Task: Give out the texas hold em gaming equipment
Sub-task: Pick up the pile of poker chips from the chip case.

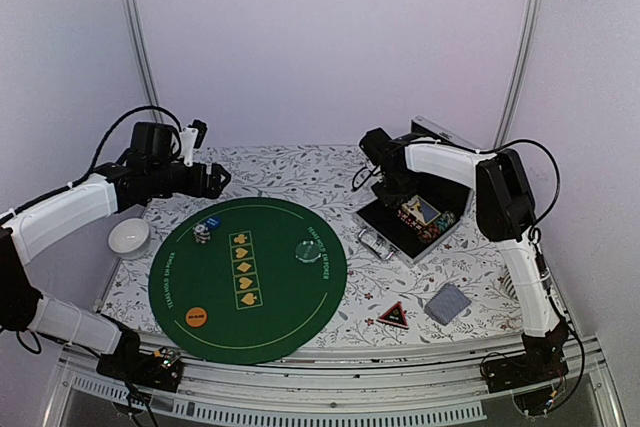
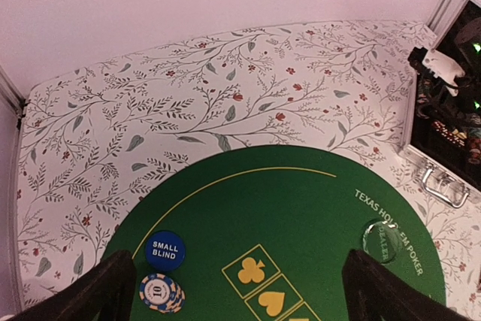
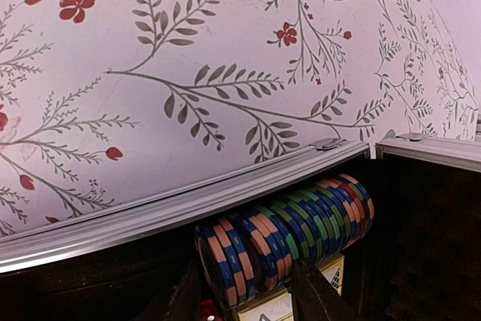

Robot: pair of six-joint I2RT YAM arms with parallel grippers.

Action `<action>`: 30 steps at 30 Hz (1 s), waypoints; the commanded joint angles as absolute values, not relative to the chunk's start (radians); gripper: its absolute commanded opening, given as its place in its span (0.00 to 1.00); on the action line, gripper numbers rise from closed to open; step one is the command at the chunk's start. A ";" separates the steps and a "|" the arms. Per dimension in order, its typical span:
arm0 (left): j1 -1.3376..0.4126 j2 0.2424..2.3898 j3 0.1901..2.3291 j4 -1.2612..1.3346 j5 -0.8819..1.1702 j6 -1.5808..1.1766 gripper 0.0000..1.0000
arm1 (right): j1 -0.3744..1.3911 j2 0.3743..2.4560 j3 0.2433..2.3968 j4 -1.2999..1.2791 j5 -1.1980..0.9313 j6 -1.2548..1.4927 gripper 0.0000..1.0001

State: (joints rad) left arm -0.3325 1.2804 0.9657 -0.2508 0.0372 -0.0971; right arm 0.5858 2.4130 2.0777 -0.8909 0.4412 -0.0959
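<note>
In an open case [image 1: 440, 232], a row of striped poker chips [image 3: 301, 223] stands on edge. My right gripper [image 3: 244, 300] reaches into it, open, its fingers [image 3: 319, 295] straddling the left end of the row with a thin gap showing on the left side. My left gripper [image 2: 252, 298] hangs open over the far edge of the green mat [image 1: 290, 317], holding nothing. On the mat lie a small chip stack [image 2: 161, 292], a blue "small blind" disc [image 2: 165, 250], a clear dealer disc [image 2: 379, 240] and an orange disc [image 1: 197, 316]. Grey-blue cards [image 1: 448, 303] and a red-black triangle token [image 1: 392, 315] lie on the cloth.
A white bowl stands left of the mat. The case's raised lid [image 1: 440, 137] and metal handle [image 2: 443, 186] sit at the right. A floral cloth [image 2: 188, 103] covers the table, and white walls close in behind.
</note>
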 commanded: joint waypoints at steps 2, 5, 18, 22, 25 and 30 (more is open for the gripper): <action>-0.319 1.270 0.951 -0.235 0.057 -0.098 0.98 | 0.591 2.366 2.047 -0.867 0.395 -0.079 0.44; -0.319 1.273 0.952 -0.235 0.064 -0.097 0.98 | 0.583 2.365 2.050 -0.859 0.447 -0.079 0.52; -0.317 1.280 0.948 -0.235 0.075 -0.094 0.98 | 0.561 2.431 2.105 -0.869 0.472 -0.106 0.55; -0.315 1.283 0.948 -0.235 0.075 -0.092 0.98 | 0.561 2.445 2.106 -0.880 0.433 -0.100 0.55; -0.313 1.284 0.948 -0.235 0.076 -0.093 0.98 | 0.562 2.448 2.100 -0.889 0.409 -0.090 0.54; -0.312 1.285 0.948 -0.235 0.082 -0.094 0.98 | 0.569 2.446 2.094 -0.898 0.378 -0.071 0.51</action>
State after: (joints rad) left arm -0.3248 1.2808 0.9653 -0.2485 0.0677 -0.0971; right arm 0.5663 2.4176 2.0823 -0.8749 0.4324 -0.0952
